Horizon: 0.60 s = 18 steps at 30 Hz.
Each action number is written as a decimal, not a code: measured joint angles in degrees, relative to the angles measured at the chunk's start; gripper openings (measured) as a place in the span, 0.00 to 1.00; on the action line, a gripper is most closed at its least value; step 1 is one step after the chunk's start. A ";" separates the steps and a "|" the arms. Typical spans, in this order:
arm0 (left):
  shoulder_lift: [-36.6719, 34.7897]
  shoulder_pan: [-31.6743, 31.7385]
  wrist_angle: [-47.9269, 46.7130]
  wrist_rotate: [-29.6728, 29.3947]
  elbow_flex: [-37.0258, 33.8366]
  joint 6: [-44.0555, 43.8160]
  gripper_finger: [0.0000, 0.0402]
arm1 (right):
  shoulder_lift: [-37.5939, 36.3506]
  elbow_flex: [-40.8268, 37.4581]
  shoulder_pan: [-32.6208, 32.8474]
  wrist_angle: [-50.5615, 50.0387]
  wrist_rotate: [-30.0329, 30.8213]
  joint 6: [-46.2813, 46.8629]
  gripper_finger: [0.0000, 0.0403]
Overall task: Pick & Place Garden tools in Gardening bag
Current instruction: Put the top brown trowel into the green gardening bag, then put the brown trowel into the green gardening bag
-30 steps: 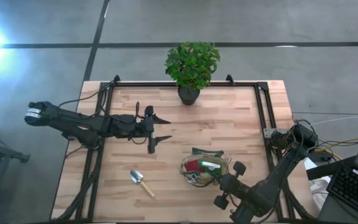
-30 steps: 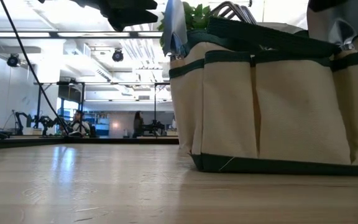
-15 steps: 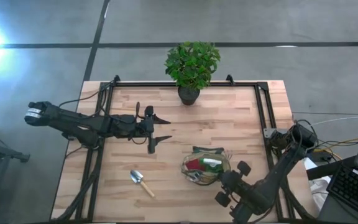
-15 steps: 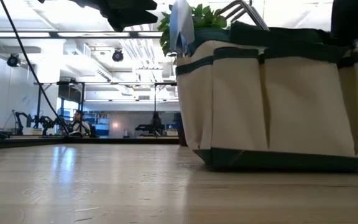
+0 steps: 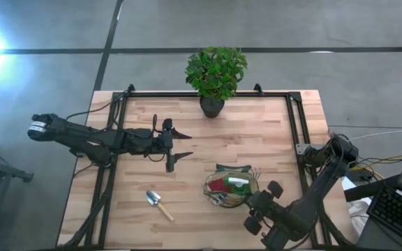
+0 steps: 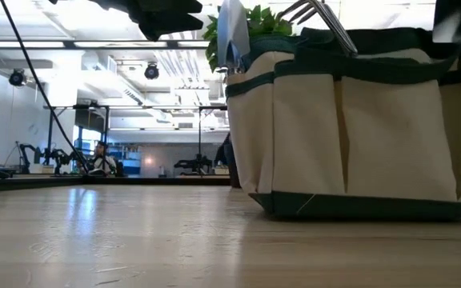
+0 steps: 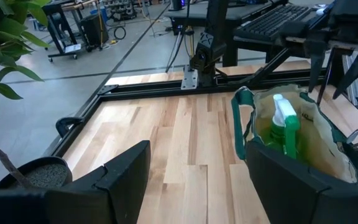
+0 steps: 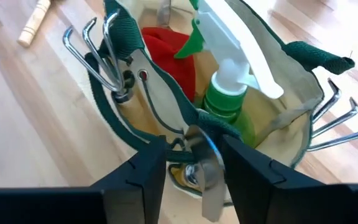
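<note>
The gardening bag (image 5: 230,188) stands on its base at the table's near right. It holds a green spray bottle (image 8: 229,93), a red piece (image 8: 169,53), pronged forks (image 8: 98,50) and a silver blade (image 8: 205,180) at its rim. My right gripper (image 8: 194,176) hovers open over that rim, with a finger on either side of the blade and a gap at each. One trowel (image 5: 160,205) with a wooden handle lies flat on the table, left of the bag. My left gripper (image 5: 180,143) hangs open above the table's middle with nothing between its fingers.
A leafy plant in a dark pot (image 5: 215,77) stands at the table's far edge. A black frame rail (image 5: 293,125) runs along the right side. Bare wood lies between the bag and the plant. In the low view the bag (image 6: 350,120) fills the right half.
My right gripper has opened off the silver tool at the bag's rim and drawn back a little to the right. The bag still stands level on its base.
</note>
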 joint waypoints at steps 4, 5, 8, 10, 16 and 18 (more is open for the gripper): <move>0.01 0.00 -0.24 0.00 0.00 0.02 0.66 | -0.71 0.70 0.42 -0.25 -0.24 -0.40 0.39; 0.00 0.00 -0.31 0.00 0.00 0.01 0.66 | -0.87 0.80 0.44 -0.29 -0.24 -0.52 0.39; 0.01 0.00 -0.61 0.00 0.00 0.01 0.66 | -1.32 0.84 0.57 -0.29 -0.22 -0.87 0.41; 0.02 0.00 -0.83 0.00 0.00 0.02 0.66 | -1.56 0.84 0.57 -0.23 -0.29 -1.00 0.41; 0.00 0.00 -1.66 0.07 0.02 0.02 0.66 | -2.82 0.90 0.55 -0.29 -1.90 -1.96 0.44; -0.03 0.00 -3.06 0.12 0.02 0.01 0.66 | -3.80 0.99 0.57 -0.25 -2.56 -2.09 0.44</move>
